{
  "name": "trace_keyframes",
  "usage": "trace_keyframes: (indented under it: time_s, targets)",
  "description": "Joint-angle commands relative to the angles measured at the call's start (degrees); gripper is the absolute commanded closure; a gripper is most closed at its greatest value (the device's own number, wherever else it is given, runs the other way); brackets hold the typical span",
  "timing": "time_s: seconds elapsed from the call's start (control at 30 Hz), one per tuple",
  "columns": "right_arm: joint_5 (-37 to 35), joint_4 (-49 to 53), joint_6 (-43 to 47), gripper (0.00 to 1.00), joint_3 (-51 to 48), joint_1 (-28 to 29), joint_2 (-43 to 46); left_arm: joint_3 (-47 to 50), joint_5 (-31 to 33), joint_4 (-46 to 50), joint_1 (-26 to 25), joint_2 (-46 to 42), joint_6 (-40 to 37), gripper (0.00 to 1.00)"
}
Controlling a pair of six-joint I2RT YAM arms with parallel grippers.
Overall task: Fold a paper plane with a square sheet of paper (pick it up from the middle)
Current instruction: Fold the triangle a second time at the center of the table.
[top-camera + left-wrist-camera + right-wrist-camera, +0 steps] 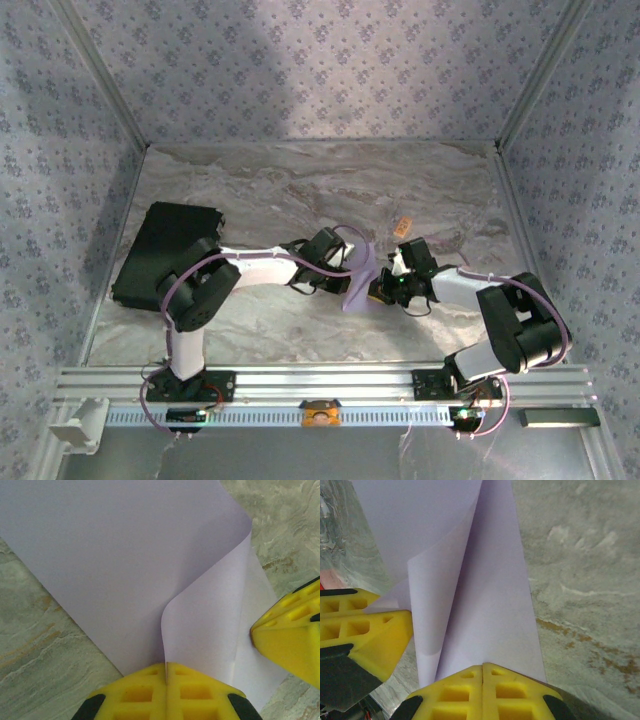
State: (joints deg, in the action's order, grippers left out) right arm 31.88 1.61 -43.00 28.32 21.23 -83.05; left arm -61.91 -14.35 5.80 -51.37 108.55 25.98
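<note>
The square sheet of paper [358,290] is pale lavender and stands bent off the marble table between both arms. My left gripper [346,268] is shut on one edge of it; in the left wrist view the yellow fingertips [166,666] pinch the sheet [125,555] where it curls over into a second layer. My right gripper [381,291] is shut on a nearby edge, its fingertips [483,667] closed on the sheet [485,605]. Each gripper's yellow fingers appear beside the other's. The paper plane is not yet folded.
A black rectangular pad [165,250] lies at the left of the table. A small tan block [403,224] sits just beyond the right gripper. Patterned walls close in the table on three sides, and an aluminium rail [320,385] runs along the near edge.
</note>
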Motion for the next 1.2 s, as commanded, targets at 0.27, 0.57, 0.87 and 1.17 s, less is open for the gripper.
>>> trace_keyframes:
  time_s: [0.27, 0.57, 0.87, 1.17]
  targets:
    - [-0.85, 3.01, 1.43, 0.98, -0.19, -0.65, -1.13, -1.73, -1.31, 1.25, 0.4, 0.75, -1.8, 0.99]
    - [-0.77, 2.9, 1.39, 0.98, -0.26, -0.74, -1.12, -3.13, -0.24, 2.19, 0.71, 0.99, -2.84, 0.98]
    - [-0.77, 2.84, 1.43, 0.98, -0.28, -0.76, -1.15, -2.36, -0.47, 1.84, 0.71, 1.83, -2.33, 0.98]
    - [-0.72, 2.78, 1.34, 0.98, -0.28, -0.82, -1.09, -2.95, -0.42, 3.04, 0.75, 2.89, -2.16, 0.99]
